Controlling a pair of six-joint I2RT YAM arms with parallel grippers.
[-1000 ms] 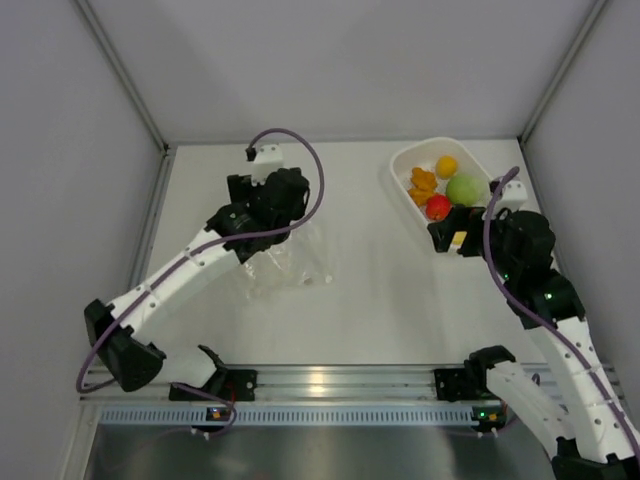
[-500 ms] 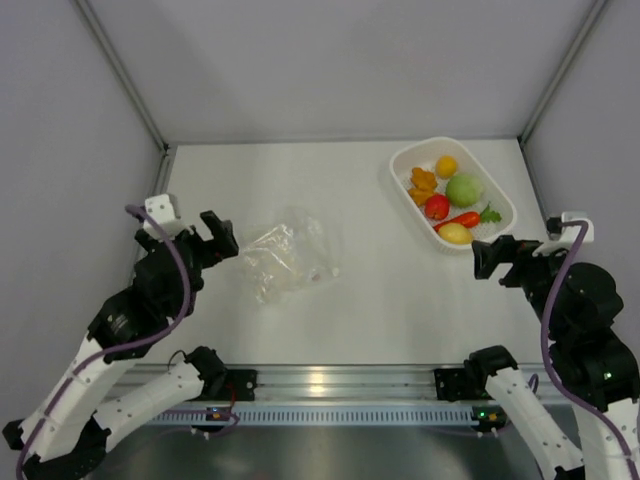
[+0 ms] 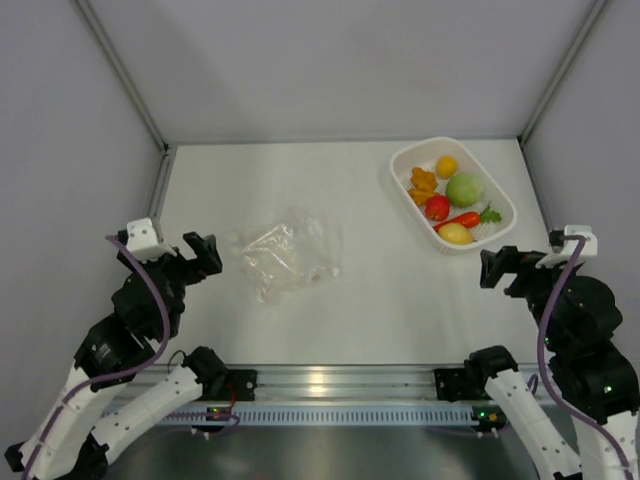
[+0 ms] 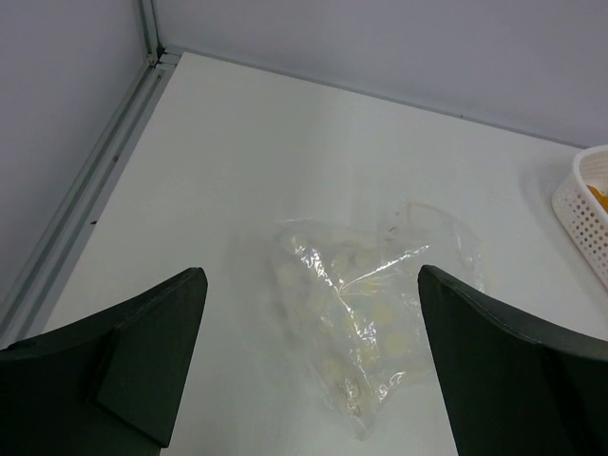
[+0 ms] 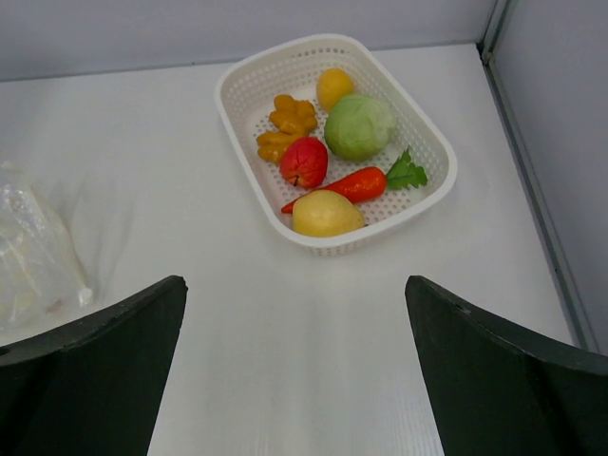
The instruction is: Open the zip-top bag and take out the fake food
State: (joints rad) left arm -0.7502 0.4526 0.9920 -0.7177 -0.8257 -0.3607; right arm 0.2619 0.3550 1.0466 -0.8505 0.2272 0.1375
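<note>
Both arms have drawn back toward the near edge of the desk (image 3: 370, 310). A second ago the left gripper (image 3: 205, 253) hung over the zip-top bag (image 3: 285, 255). Now it sits to the bag's left, apart from it, jaws spread wide and holding nothing. The right gripper (image 3: 490, 268) stood then at the near end of the white basket (image 5: 328, 247), hiding two of the pieces. It has pulled away to the near right, likewise wide open and empty.

The bag has kept its place left of centre, lying limp and crumpled on the desk. The fake food (image 3: 465, 189) lies in the basket at the far right:
- orange ball (image 5: 334, 87)
- orange lumpy piece (image 5: 285, 123)
- pale-green ball (image 5: 359, 125)
- red ball (image 5: 304, 161)
- carrot (image 5: 356, 183)
- lemon (image 5: 326, 213), nearest
</note>
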